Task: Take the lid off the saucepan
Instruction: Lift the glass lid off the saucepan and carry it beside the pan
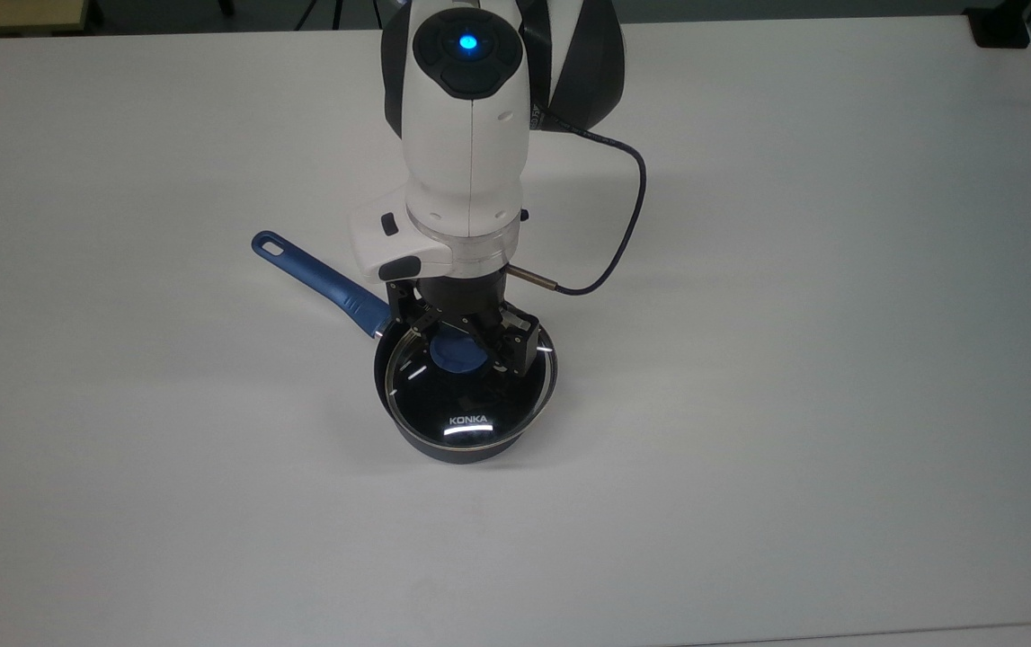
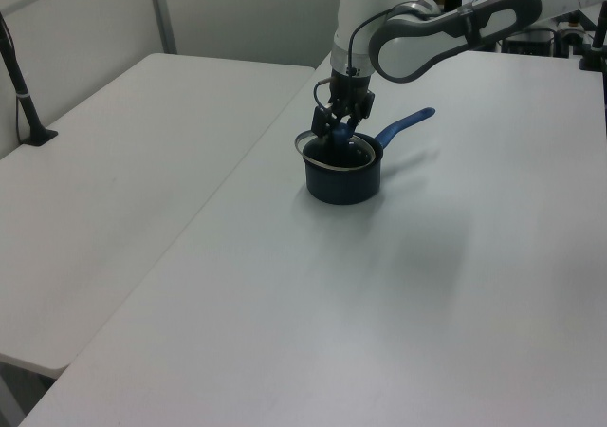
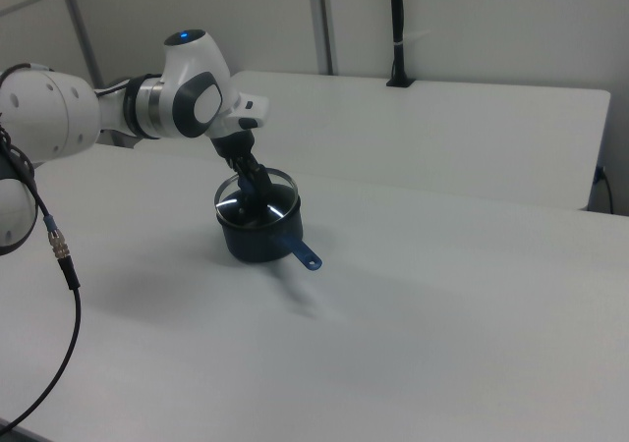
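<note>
Jaws closed on the blue knob of the lid (image 1: 470, 395), gripper (image 1: 464, 349) at frame centre in the top view. Lid sits skewed, partly lifted off the saucepan (image 1: 457, 445). Lift step under way; next move needs a straight raise clear of the rim.

top view: high, steep look down onto the white bench (image 1: 839, 359), close. left view and right view: lower, farther, oblique from opposite sides. all share the saucepan (image 1: 466, 442) (image 2: 343, 182) (image 3: 257, 238) area.
</note>
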### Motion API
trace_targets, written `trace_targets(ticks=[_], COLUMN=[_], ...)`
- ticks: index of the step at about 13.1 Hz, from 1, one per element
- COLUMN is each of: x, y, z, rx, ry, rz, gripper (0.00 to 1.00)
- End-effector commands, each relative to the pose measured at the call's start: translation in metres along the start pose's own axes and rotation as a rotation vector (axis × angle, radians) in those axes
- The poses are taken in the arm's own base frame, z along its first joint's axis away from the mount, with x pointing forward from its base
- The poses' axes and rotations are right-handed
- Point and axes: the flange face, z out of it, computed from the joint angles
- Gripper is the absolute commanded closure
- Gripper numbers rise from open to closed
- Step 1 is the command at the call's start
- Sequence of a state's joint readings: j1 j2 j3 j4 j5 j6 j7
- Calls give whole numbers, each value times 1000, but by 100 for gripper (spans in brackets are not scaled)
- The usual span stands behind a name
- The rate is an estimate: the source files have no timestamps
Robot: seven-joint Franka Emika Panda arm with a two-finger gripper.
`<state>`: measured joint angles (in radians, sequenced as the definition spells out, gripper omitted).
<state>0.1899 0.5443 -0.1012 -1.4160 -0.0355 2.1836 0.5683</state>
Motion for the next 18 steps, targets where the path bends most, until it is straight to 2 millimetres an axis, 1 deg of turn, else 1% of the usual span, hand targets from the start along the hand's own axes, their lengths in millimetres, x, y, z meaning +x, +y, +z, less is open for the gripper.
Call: trace_targets(ticks=[1, 3, 4, 5, 6, 7, 8, 9, 10, 11, 12, 13, 14, 16, 18], x=[0, 2, -6, -25, -57, -90, -112, -128, -140, -146, -149, -153, -152, -158, -155], y=[10, 38, 55, 77, 102, 126, 154, 174, 197, 219, 237, 253, 260, 261, 258], z=[-38, -75, -93, -108, -118, -128, -133, -130, -125, -116, -107, -89, -76, -43, -18], rx=[5, -17, -41, -55, -51, -37, -31, -25, -22, -17, -14, -11, -10, -8, -9], ry=[33, -12, -76, -157, -215, -241, -261, -287, -316, -332, -344, -333, -294, -215, -174], rz=[16, -25, -92, -217, -346, -420, -471, -515, -546, -546, -543, -533, -519, -522, -526], gripper=[49, 49, 49, 49, 49, 48, 48, 48, 46, 45, 44, 44, 44, 44, 44])
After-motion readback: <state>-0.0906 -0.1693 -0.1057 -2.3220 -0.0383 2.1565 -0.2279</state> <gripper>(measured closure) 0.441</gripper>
